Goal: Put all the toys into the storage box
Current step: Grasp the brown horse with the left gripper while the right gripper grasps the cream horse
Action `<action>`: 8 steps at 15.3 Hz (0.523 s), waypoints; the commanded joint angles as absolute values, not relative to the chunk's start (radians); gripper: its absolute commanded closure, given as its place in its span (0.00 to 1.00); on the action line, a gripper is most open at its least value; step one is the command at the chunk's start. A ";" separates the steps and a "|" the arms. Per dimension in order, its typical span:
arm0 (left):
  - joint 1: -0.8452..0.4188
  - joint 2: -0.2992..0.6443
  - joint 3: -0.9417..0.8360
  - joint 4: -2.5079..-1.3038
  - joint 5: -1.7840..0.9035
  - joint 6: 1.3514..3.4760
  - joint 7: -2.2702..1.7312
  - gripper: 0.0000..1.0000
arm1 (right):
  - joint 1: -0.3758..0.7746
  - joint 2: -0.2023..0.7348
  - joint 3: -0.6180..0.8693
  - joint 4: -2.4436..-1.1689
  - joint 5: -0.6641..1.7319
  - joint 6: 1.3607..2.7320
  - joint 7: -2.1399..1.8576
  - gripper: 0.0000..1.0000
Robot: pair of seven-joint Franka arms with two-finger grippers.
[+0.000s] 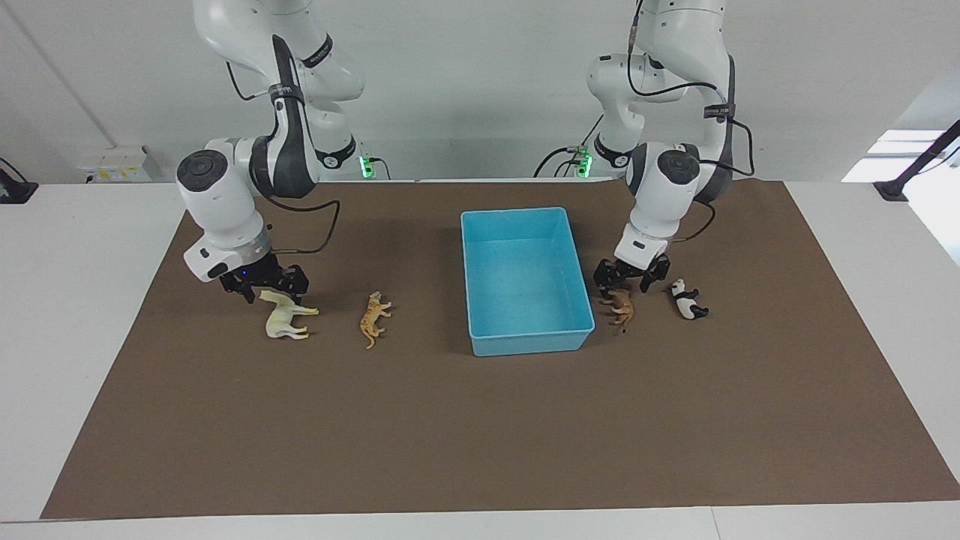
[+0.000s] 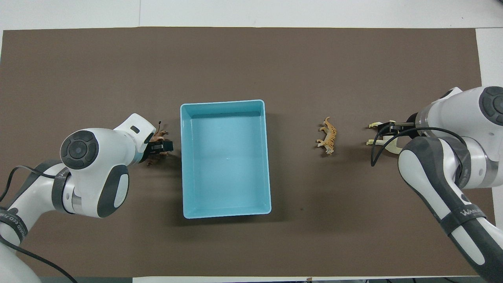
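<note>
While four figurines lay on the brown mat (image 1: 480, 435), one storage box (image 1: 471, 279) stood between the two arms with nothing in it. One left gripper (image 1: 628, 285) was low on one brown lion (image 1: 622, 307), just beside the box wall; its fingers were fully open. One panda (image 1: 687, 298) lay near that gripper, toward the left arm's end. One right gripper (image 1: 264, 287) was low at one cream horse (image 1: 285, 318); it was fully open too. One tiger (image 1: 374, 317) lay between that gripper and the box.
</note>
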State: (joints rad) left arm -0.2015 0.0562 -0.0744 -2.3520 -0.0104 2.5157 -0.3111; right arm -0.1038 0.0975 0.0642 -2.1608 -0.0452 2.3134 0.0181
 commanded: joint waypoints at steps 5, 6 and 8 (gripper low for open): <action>-0.212 0.083 -0.066 -2.387 -0.021 2.566 -0.301 0.00 | -0.114 0.129 0.072 -2.221 -0.046 2.442 -0.011 0.00; -0.212 0.093 -0.066 -2.387 -0.021 2.588 -0.302 0.00 | -0.110 0.133 0.072 -2.221 -0.046 2.445 -0.012 0.00; -0.212 0.104 -0.066 -2.387 -0.021 2.602 -0.305 0.00 | -0.112 0.147 0.072 -2.221 -0.046 2.460 -0.023 0.00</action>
State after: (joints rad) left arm -0.2018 0.0875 -0.0746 -2.3759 -0.0104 2.5577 -0.3110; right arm -0.1076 0.1437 0.0693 -2.2067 -0.0452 2.4267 -0.0034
